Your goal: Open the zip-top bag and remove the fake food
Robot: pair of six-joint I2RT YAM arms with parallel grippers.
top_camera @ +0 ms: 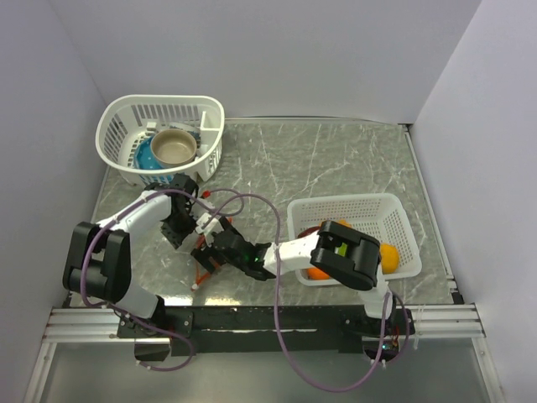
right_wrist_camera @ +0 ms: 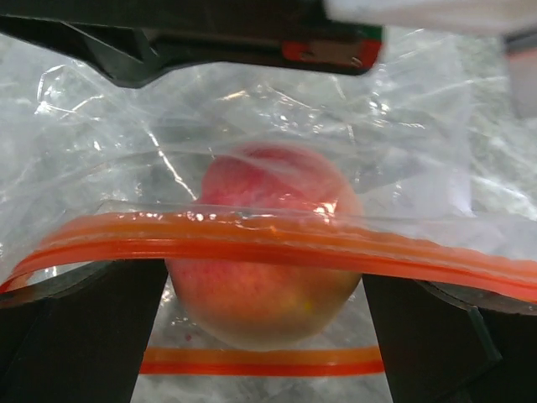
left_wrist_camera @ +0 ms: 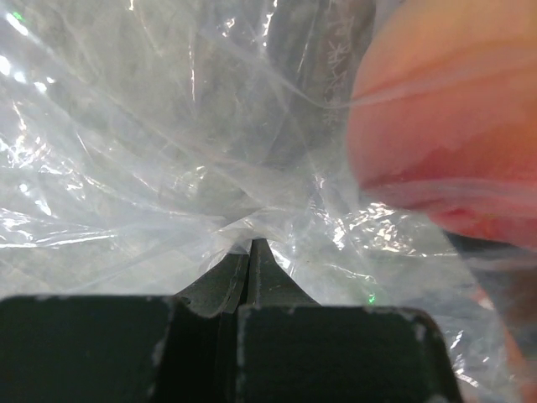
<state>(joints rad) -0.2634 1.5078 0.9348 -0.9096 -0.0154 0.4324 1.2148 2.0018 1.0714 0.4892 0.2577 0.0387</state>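
Observation:
The clear zip-top bag [top_camera: 201, 270] lies between my two grippers at the near left. My left gripper [top_camera: 204, 225] is shut on a fold of the bag's plastic [left_wrist_camera: 126, 168], with its jaws [left_wrist_camera: 250, 245] pressed together. The bag's mouth is open. One orange-red zip strip [right_wrist_camera: 252, 243] crosses over my right fingers [right_wrist_camera: 84, 336] and the other lies beneath. My right gripper [right_wrist_camera: 264, 285] reaches into the bag, its fingers touching both sides of a peach-coloured fake fruit [right_wrist_camera: 268, 201]. The fruit also shows in the left wrist view [left_wrist_camera: 445, 126].
A white mesh basket [top_camera: 394, 210] at the right holds orange and yellow fake food [top_camera: 390, 256]. Another white basket [top_camera: 117, 126] at the far left holds a tan bowl [top_camera: 174, 147] and a blue dish [top_camera: 144, 158]. My right arm's elbow [top_camera: 344, 256] hangs over the right basket.

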